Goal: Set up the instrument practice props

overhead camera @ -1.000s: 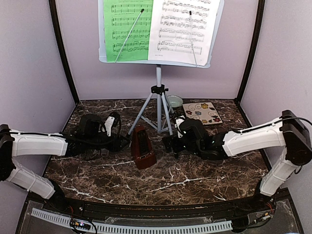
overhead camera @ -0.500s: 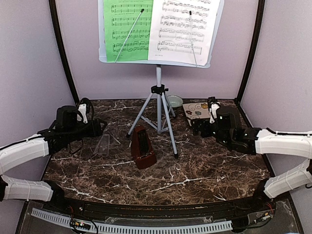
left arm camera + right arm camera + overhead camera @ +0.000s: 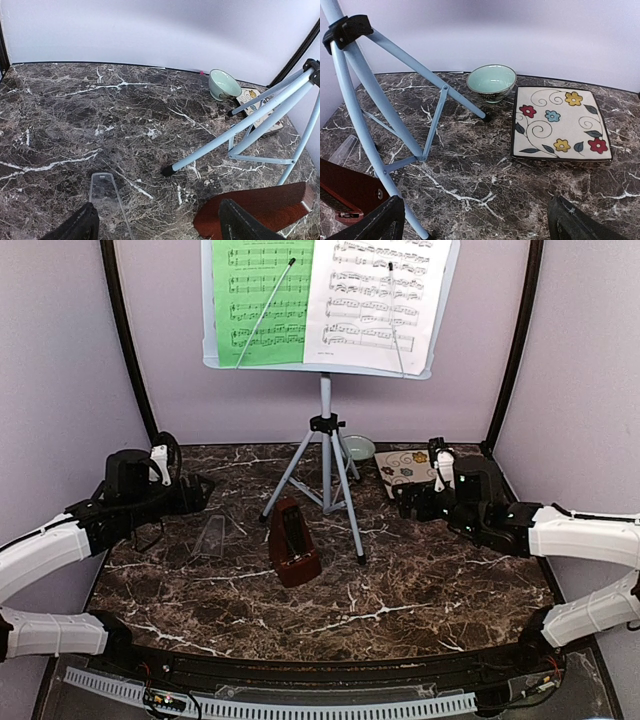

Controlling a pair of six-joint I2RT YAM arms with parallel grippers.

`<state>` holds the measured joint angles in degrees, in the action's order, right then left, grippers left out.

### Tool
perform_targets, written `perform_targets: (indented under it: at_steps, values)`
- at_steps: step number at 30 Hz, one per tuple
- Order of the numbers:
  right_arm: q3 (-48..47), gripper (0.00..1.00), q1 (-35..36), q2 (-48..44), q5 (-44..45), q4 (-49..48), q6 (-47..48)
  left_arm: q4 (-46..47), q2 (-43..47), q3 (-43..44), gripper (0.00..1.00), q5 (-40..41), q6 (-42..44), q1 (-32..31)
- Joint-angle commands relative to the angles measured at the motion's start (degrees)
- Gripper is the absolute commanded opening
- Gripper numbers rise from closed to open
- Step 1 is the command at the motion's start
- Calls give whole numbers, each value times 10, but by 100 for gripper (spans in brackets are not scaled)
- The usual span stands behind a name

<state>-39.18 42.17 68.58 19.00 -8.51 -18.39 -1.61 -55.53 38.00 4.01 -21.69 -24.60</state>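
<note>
The white music-stand desk (image 3: pixel 325 365) stands on pale tripod legs (image 3: pixel 326 475) at the back and carries a green music sheet (image 3: pixel 262 295) and a white one (image 3: pixel 375 295). The dark red-brown metronome (image 3: pixel 293 545) sits on the marble in front of the legs. Its clear cover (image 3: pixel 210 537) lies flat to its left, apart from it. My left gripper (image 3: pixel 200 490) hovers open behind the cover (image 3: pixel 107 197), with nothing between its fingers (image 3: pixel 75 227). My right gripper (image 3: pixel 408 502) is open and empty beside the tripod (image 3: pixel 370 100).
A small pale-green bowl (image 3: pixel 358 448) and a square flower-patterned tile (image 3: pixel 415 470) lie at the back right, just behind my right gripper. Purple walls close in the back and both sides. A tripod foot (image 3: pixel 167 171) rests between the cover and the metronome (image 3: pixel 260 207).
Both arms have drawn back from the metronome toward their own sides. The left gripper has opened wider, and the clear cover now lies exposed on the table.
</note>
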Motion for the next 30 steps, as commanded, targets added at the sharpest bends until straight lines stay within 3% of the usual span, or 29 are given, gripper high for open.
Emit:
perform_targets:
  at_steps: [1,5,7,16,22,30]
  values:
    - [9,100,-5,-17,-33,-44,13,-21,-9,25,87,-13,9,3]
    - [24,100,-6,-28,-55,-73,16,-22,-24,34,89,-28,13,3]
    - [33,100,-7,-34,-66,-90,16,-21,-36,39,99,-39,14,3]
    - [54,100,-13,-21,-126,-140,-1,-47,-114,85,99,-67,-1,3]
    - [75,100,-31,3,-157,-191,-64,-60,-169,95,99,-77,-18,3]
    - [58,100,-59,54,-93,-129,-142,-13,-159,51,99,-62,-65,5]
